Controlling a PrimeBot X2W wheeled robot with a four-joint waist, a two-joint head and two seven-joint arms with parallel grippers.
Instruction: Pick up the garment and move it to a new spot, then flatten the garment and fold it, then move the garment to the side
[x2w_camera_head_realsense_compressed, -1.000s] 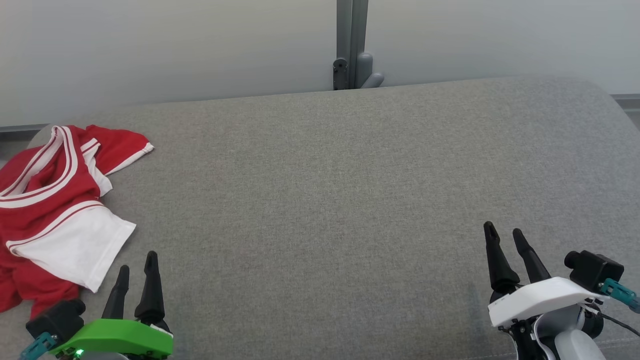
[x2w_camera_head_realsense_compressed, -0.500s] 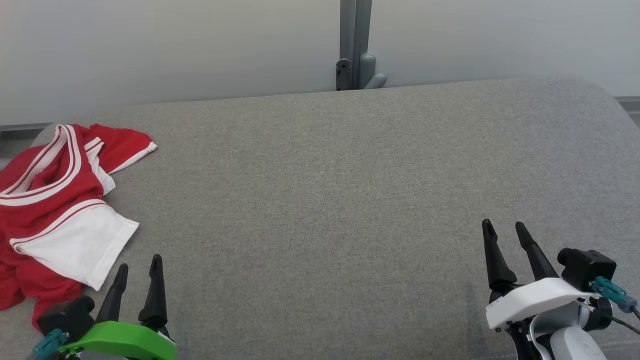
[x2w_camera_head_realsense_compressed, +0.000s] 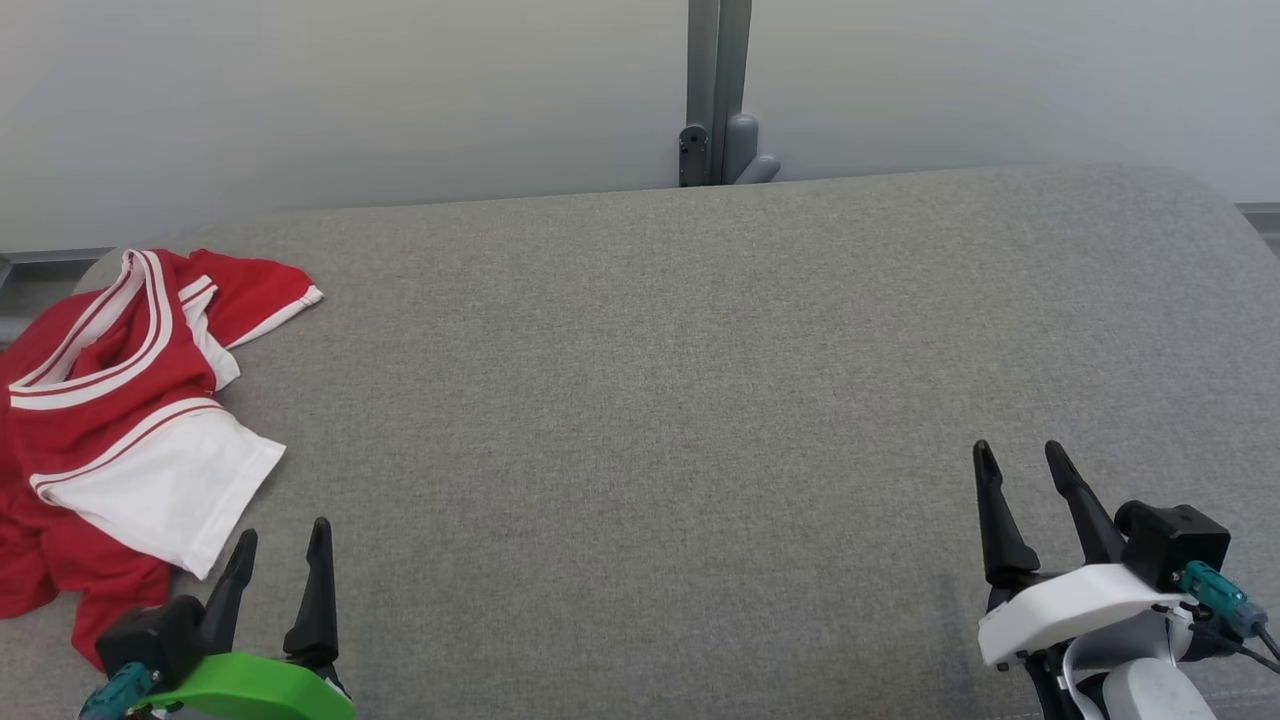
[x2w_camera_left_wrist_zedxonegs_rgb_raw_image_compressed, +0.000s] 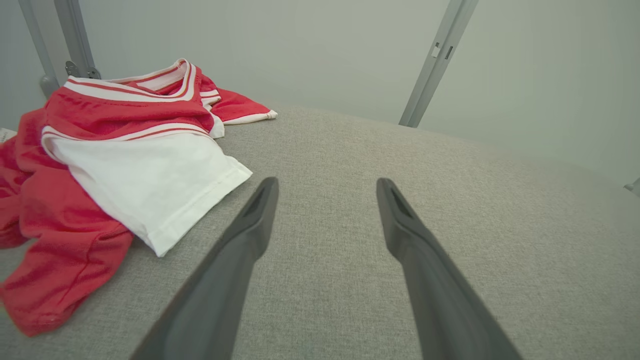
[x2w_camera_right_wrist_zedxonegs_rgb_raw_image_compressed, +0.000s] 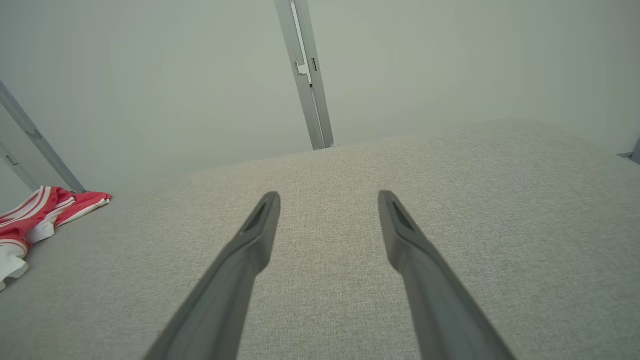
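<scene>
Head view has the red-and-white garment (x2w_camera_head_realsense_compressed: 110, 400) lying crumpled at the bench's (x2w_camera_head_realsense_compressed: 650, 380) left edge, reaching toward its far left corner, with nothing holding it. The left gripper (x2w_camera_head_realsense_compressed: 283, 530) stands at the near edge just beside the garment's white panel, fingers apart and empty. The right gripper (x2w_camera_head_realsense_compressed: 1018, 448), by the near right corner, is likewise spread and empty, well apart from the cloth. The pick-up looks not yet begun. Next, the left claw likely needs to shift left over the white hem, descend and pinch a fold.
</scene>
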